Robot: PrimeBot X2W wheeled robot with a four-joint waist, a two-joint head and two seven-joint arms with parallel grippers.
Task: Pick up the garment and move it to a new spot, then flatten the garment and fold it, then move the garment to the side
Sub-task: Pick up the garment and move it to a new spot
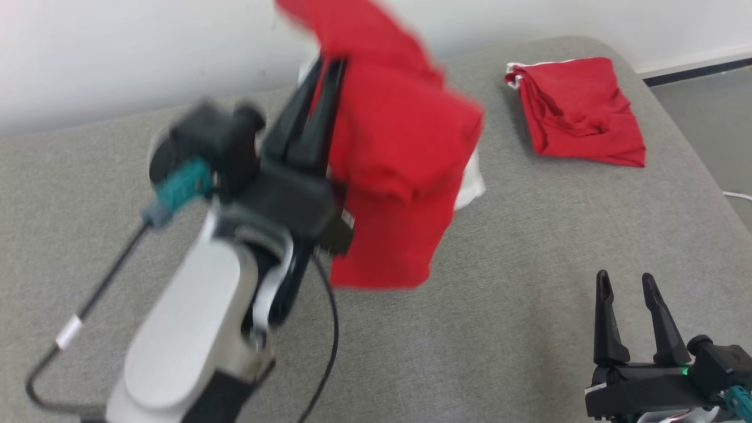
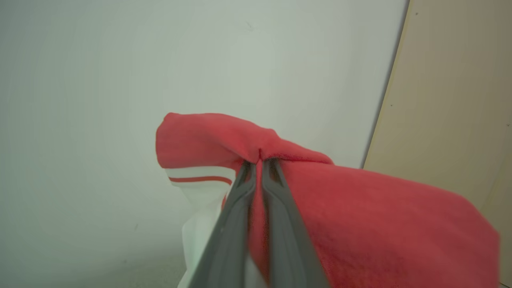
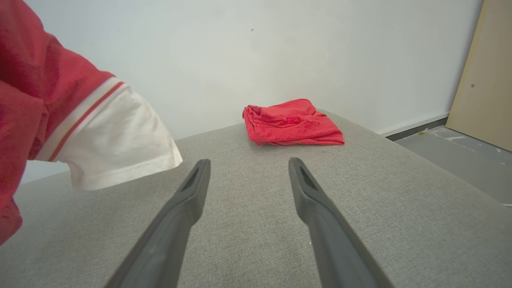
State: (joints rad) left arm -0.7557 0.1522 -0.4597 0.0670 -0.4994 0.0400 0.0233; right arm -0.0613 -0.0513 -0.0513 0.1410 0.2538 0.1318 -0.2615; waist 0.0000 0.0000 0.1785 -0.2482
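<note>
left gripper (image 1: 328,64) jaws pinched almost together, with a fold of the red garment (image 1: 399,147) clamped between the tips. in the left wrist view the two dark fingers (image 2: 280,224) run side by side with only a thin strip of red cloth between them, and the fabric bunches right at their ends. the garment is lifted clear of the grey padded surface (image 1: 529,264). it hangs from the tips, draping down on the gripper's right side, and is blurred in the head view. a white sleeve (image 3: 116,144) with a thin red stripe sticks out of the hanging cloth and ends above the surface. the white forearm (image 1: 188,329) rises from the lower left, with a black cable (image 1: 88,299) looping beside it.

right gripper (image 1: 624,279) jaws spread wide with nothing between them. it is low at the lower right, fingers pointing up the view, well apart from the held garment. in the right wrist view its fingers (image 3: 180,212) are held well above the grey surface, not touching it.

a second red garment (image 1: 578,111) lies folded and a bit rumpled at the far right end of the surface, with a white edge showing at its corner. it is well apart from both grippers.

white wall (image 1: 117,47) behind the surface. grey floor (image 1: 705,117) off to the right. a tan panel (image 3: 488,80) leans by the wall.
</note>
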